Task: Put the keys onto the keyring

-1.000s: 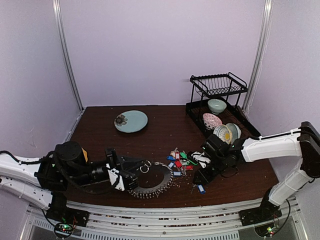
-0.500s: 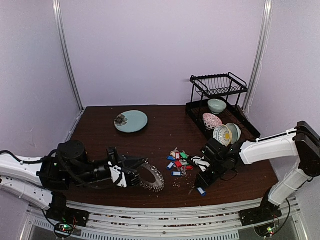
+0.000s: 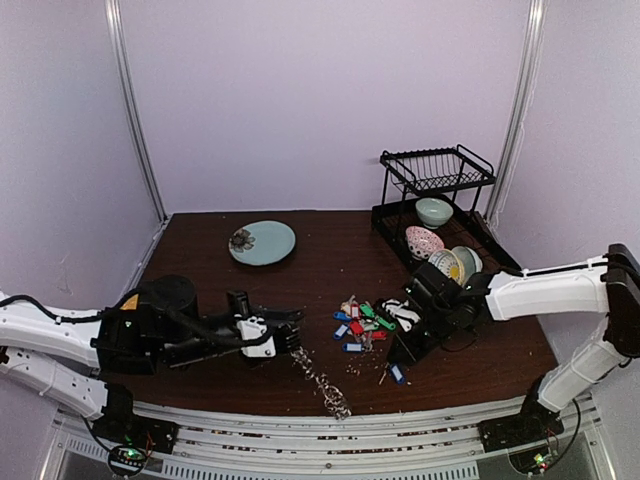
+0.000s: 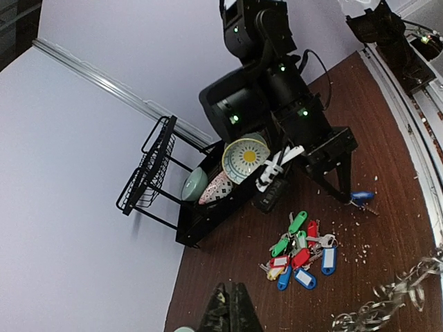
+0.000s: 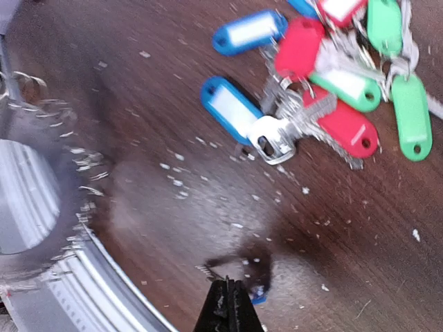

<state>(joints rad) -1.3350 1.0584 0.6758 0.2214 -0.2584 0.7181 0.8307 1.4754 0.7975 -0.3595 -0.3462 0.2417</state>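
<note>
Keyring (image 3: 322, 382) hangs edge-on from your left fingers (image 3: 287, 341), which look clamped shut on its rim, and it slants toward the lower centre of the top view. Your right fingers (image 5: 228, 306) are pinched shut on one blue-tagged key (image 4: 360, 197) just above the bench (image 3: 300, 270). The ring lies left of them and the loose keys (image 3: 360, 322) sit above, so you'd likely carry that key leftward.

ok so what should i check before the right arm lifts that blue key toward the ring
1. Right gripper shut on the lone blue-tagged key: ok, the tips are closed at it.
2. Key already lifted: cannot tell.
3. Left gripper holding the keyring: ok, the ring hangs tilted from it.
4. Ring's opening facing the right arm: cannot tell, it is seen edge-on.
5. Path clear of the key pile: probably ok, the pile lies further back.
</note>
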